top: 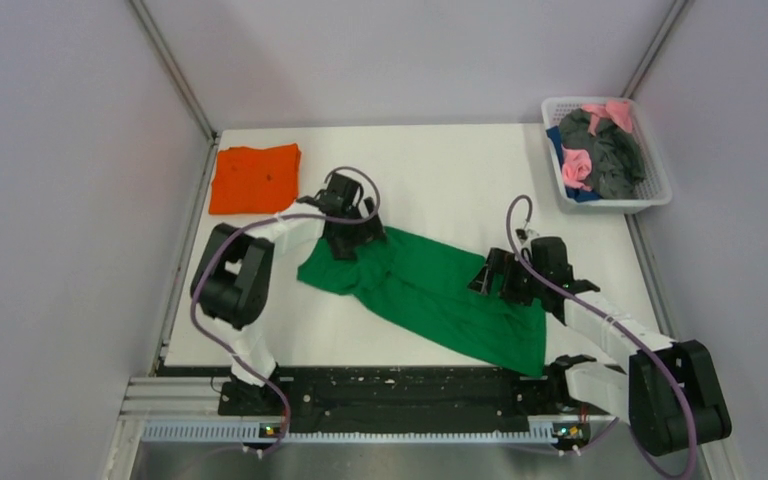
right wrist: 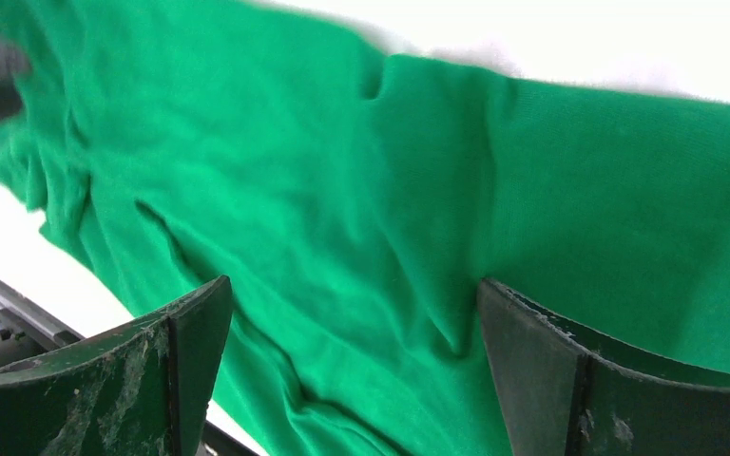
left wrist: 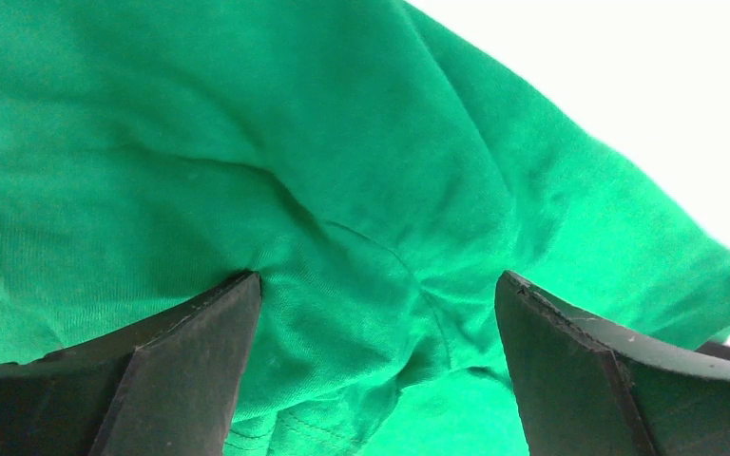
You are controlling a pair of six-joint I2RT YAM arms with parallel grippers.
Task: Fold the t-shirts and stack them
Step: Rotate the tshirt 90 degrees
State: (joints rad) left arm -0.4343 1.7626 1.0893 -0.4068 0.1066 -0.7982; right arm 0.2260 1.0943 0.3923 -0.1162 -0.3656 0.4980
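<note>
- Left gripper (left wrist: 380, 285) has its jaws spread wide over the upper left end of the green t-shirt (top: 430, 290); creased cloth fills the gap between its fingers (left wrist: 200, 351), and nothing is pinched.
- Right gripper (right wrist: 356, 290) is spread just as wide over the shirt's right part, near its far hem, with cloth lying between the jaws.
- Two t-shirts are on the table (top: 440, 170): one green and one orange.
- Green one lies rumpled in a slanting band from left of centre down to the near edge on the right.
- Orange t-shirt (top: 253, 178) sits folded flat in the far left corner, close to the left gripper, well apart from the right one.
- One white basket (top: 610, 207) stands at the far right corner, holding pink, dark grey and blue garments in a heap.
- Two arms: the left one rises from the near edge, elbow bent by the left edge, forearm reaching inward; the right one stretches from the near right corner, low toward the centre.
</note>
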